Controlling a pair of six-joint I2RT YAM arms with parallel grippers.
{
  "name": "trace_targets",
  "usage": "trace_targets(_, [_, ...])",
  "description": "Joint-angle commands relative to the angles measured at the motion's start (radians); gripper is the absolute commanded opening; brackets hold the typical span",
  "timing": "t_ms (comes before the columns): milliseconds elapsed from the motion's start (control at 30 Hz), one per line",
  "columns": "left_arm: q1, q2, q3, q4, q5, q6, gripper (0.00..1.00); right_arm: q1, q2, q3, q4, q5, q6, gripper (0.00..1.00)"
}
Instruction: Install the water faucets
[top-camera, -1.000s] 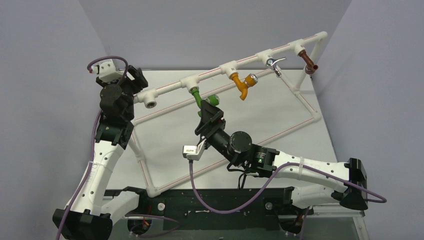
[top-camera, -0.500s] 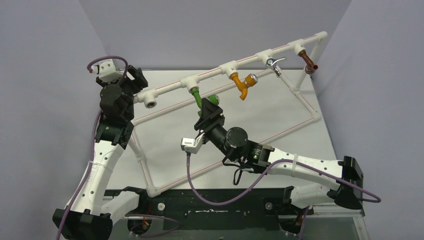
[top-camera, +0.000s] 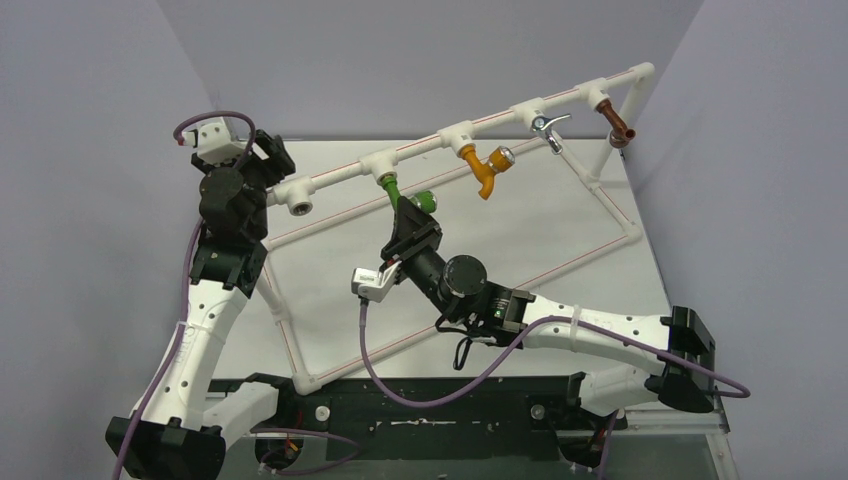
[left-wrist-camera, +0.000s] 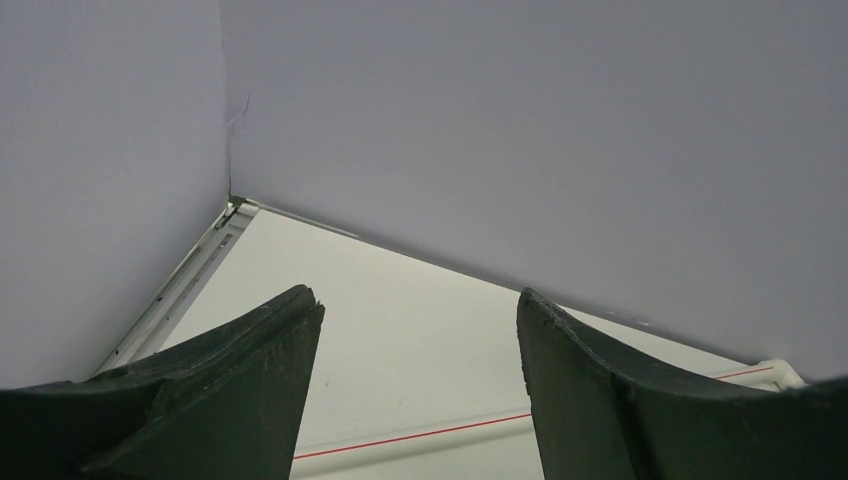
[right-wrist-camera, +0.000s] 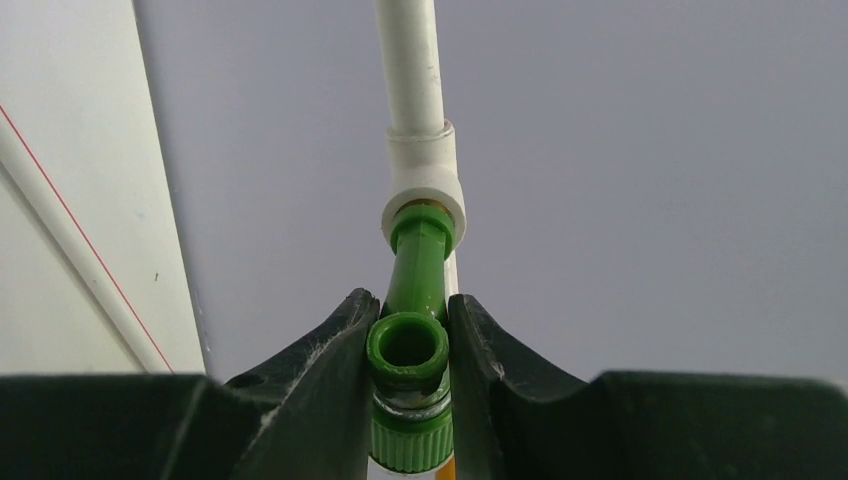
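1. I see a white plastic pipe frame (top-camera: 330, 178) lying on the pale grey table (top-camera: 540, 225). Its raised top rail runs from the left side towards the far right corner.
2. Three things hang from that rail to the right of my work spot: an orange plastic tap with a silver knob (top-camera: 485, 170), a chrome metal tap (top-camera: 547, 127), and a brown bent spout (top-camera: 619, 131) at the corner.
3. At the rail's left end, the white open end socket (top-camera: 298, 206) holds nothing.
4. The orange tap sits near the right arm's wrist but apart from it. Nothing stands between the fingers and their target.
5. The small bright green plastic tap (right-wrist-camera: 410, 350) hangs below the white tee fitting (right-wrist-camera: 423, 195), the second socket from the left. Its stem enters the fitting's brass-ringed mouth. I cannot tell how deeply it is seated.
6. The right claw (right-wrist-camera: 410, 315) is clenched on the green tap. Both black fingers (right-wrist-camera: 330, 370) press against the tap's body just below the stem, with the round spout opening facing my wrist camera.
7. The left claw (left-wrist-camera: 418, 310) is released, with its fingers spread wide and nothing between them. It hovers by the rail's left end, and below it are the table and a white red-striped pipe (left-wrist-camera: 420, 440).
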Motion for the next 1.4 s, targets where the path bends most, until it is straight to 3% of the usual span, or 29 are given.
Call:
trace_targets(0, [0.003,0.048,-0.080,-0.289,0.046,0.025,0.69,0.013,0.008,0.056,0.103,0.035,0.068,0.00])
trace_targets(200, [0.003,0.048,-0.080,-0.289,0.046,0.024,0.69,0.033,0.019,0.062,0.206,0.057,0.256,0.00])
trace_targets(567, [0.005,0.042,-0.080,-0.287,0.050,0.022,0.69,0.023,0.022,0.024,0.467,0.164,0.881,0.00])
trace_targets(833, [0.004,0.032,-0.080,-0.286,0.052,0.022,0.69,0.022,0.046,-0.007,0.630,0.276,1.163,0.00])
trace_targets(1367, [0.004,0.028,-0.078,-0.287,0.060,0.019,0.69,0.006,0.019,-0.072,0.715,0.405,1.841,0.00])
